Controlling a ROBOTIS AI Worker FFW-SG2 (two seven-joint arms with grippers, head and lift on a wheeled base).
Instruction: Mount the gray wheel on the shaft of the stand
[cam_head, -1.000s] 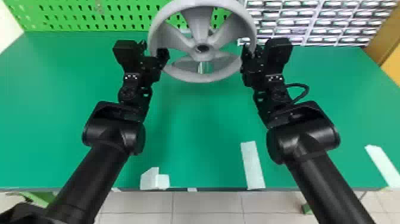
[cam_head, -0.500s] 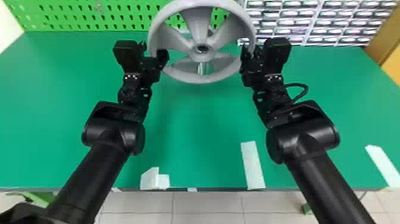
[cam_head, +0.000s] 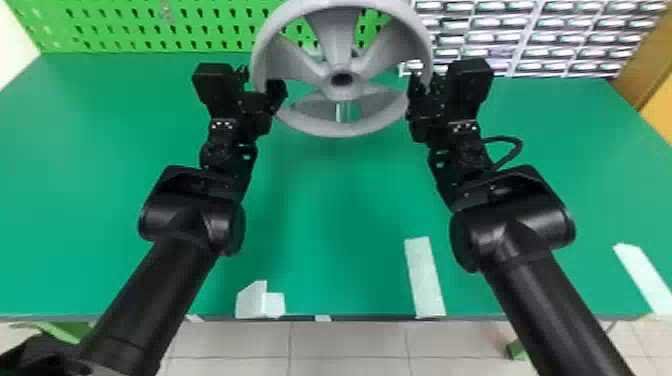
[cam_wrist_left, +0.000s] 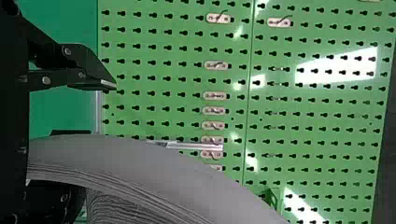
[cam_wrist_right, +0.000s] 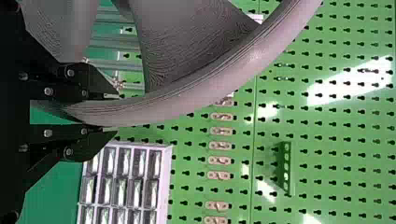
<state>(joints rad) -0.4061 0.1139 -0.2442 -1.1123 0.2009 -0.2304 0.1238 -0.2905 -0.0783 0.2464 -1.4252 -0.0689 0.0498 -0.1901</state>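
In the head view my left gripper (cam_head: 261, 85) stands open at the left side of the gray wheel (cam_head: 320, 45), which is held up over the table's back part. My right gripper (cam_head: 425, 84) is at its opposite side, shut on the rim. Beyond the lower spokes a silvery upright part (cam_head: 344, 112), probably of the stand, is glimpsed. One finger of my left gripper (cam_wrist_left: 100, 109) is apart from the wheel's rim (cam_wrist_left: 140, 163); the other is partly hidden behind it. The rim (cam_wrist_right: 187, 100) passes between the two fingers of my right gripper (cam_wrist_right: 112, 113). Metal bars (cam_wrist_right: 116, 65) appear behind the spokes.
A green pegboard (cam_head: 150, 25) rises behind the green table (cam_head: 330, 215), with a rack of small drawers (cam_head: 530, 40) at the back right. White tape strips (cam_head: 424, 277) mark the table's front part. A small green bracket (cam_wrist_right: 286, 168) sticks out from the pegboard.
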